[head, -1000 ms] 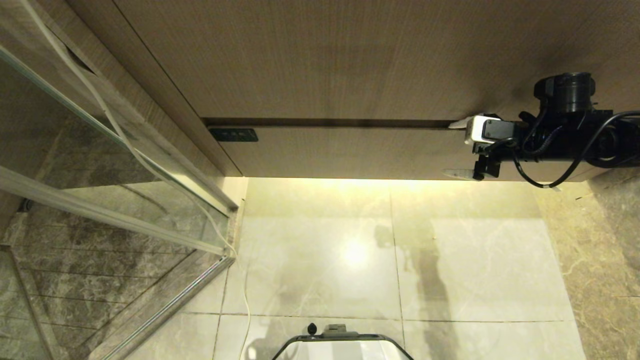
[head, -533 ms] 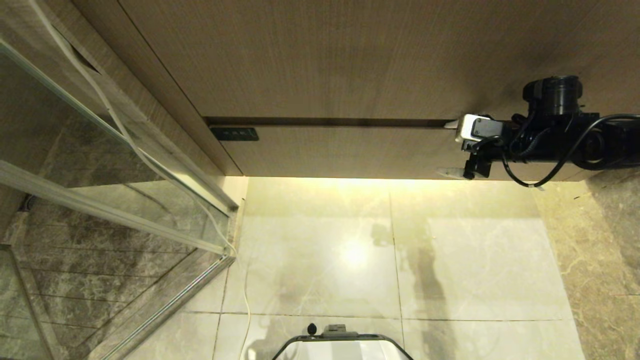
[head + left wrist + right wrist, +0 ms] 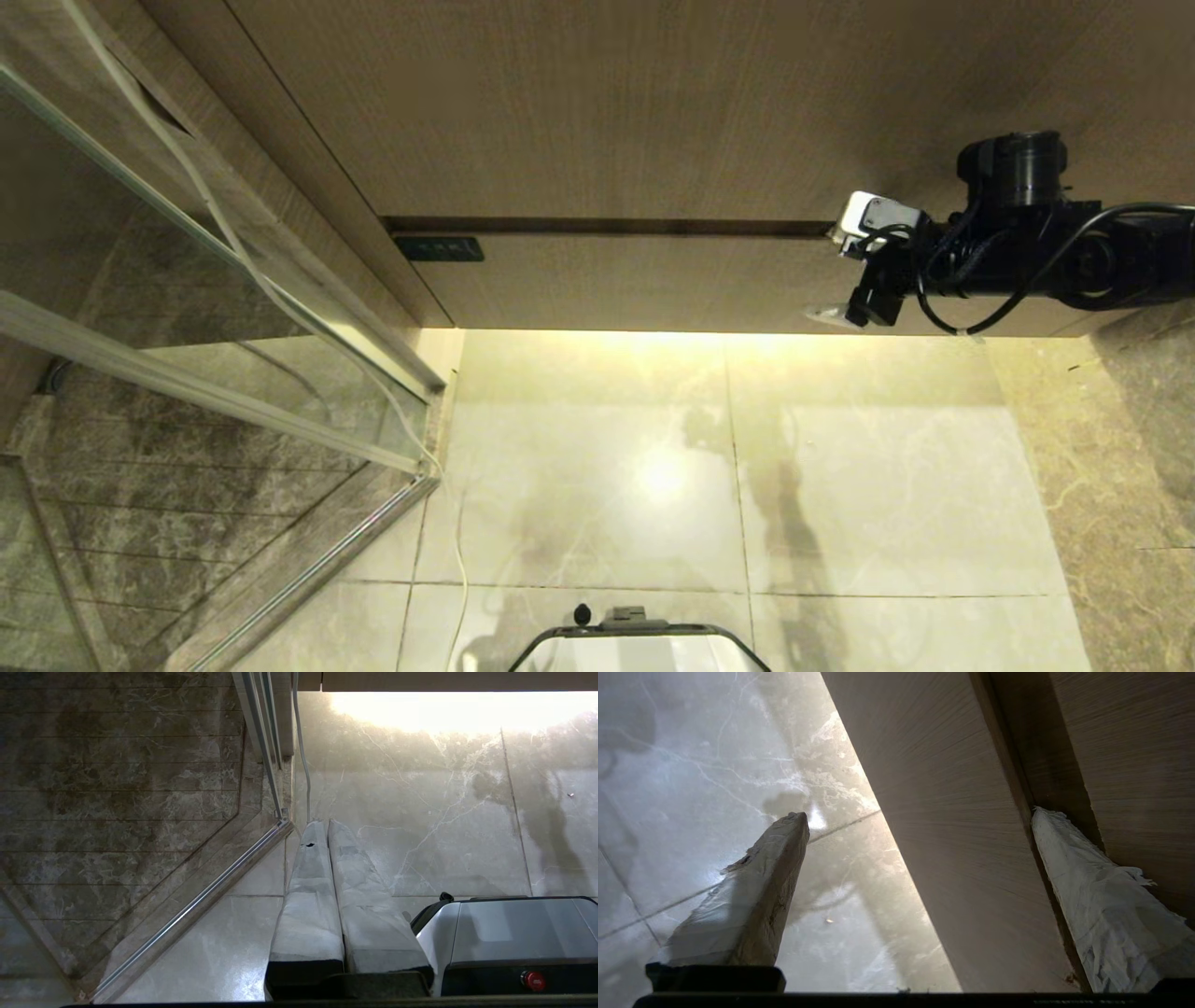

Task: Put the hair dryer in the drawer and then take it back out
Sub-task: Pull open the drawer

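Note:
The drawer [image 3: 635,280] is a low wood-grain front with a small black plate [image 3: 437,249] at its left end, and it stands closed. My right gripper [image 3: 829,275] is open at the drawer's right part, pointing left along the front. One padded finger [image 3: 1092,896] lies at the dark gap above the drawer front [image 3: 962,835]. The other finger [image 3: 761,886] is in front of the drawer front, just above its bottom edge. Nothing is between them but the front itself. My left gripper [image 3: 322,826] is shut and empty, pointing at the floor beside my base. The hair dryer is out of view.
A taller wood-grain panel [image 3: 607,112] stands above the drawer. A glass shower door [image 3: 233,308] with a metal frame is at the left, and a white cord [image 3: 224,243] runs down along it. Pale marble floor tiles [image 3: 653,476] lie below, with my base [image 3: 639,644] at the near edge.
My right gripper has moved a little to the left along the drawer front and its wrist has rolled slightly. It has stayed open. The drawer has not moved.

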`<state>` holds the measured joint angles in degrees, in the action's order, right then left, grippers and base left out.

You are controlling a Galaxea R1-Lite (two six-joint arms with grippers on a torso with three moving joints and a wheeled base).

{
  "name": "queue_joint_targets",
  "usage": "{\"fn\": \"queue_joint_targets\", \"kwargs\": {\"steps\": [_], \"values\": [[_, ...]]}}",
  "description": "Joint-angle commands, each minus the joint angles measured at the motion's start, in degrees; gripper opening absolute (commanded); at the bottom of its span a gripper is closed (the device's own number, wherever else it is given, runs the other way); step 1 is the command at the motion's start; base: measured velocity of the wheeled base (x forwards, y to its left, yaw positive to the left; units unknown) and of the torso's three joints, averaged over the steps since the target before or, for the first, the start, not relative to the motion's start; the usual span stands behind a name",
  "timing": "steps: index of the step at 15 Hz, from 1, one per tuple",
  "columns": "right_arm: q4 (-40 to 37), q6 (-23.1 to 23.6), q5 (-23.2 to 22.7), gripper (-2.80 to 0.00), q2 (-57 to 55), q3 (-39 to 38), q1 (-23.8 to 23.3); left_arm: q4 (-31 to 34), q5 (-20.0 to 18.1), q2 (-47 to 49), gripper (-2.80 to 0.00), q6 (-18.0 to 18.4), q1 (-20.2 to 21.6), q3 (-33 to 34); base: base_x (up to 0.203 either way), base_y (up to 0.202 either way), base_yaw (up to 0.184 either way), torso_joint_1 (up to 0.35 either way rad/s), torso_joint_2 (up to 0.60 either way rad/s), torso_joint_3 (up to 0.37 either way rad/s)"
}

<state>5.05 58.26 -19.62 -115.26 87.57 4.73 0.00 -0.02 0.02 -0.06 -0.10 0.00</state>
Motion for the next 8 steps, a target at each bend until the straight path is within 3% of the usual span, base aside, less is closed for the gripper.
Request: {"fn": "queue_joint_targets", "kwargs": {"steps": [1, 8], "values": [[-3.51, -0.41, 0.95, 0.0, 0.04, -0.04, 0.36, 0.0, 0.02, -0.02, -2.8, -0.03, 0.01, 0.0, 0.0, 0.0, 0.0, 0.0, 0.0, 0.0], [-10.11, -0.38, 2.86, 0.0, 4.0, -0.49, 0.28, 0.02, -0.03, -0.02, -2.8, -0.03, 0.01, 0.01, 0.0, 0.0, 0.0, 0.0, 0.0, 0.0]]}}
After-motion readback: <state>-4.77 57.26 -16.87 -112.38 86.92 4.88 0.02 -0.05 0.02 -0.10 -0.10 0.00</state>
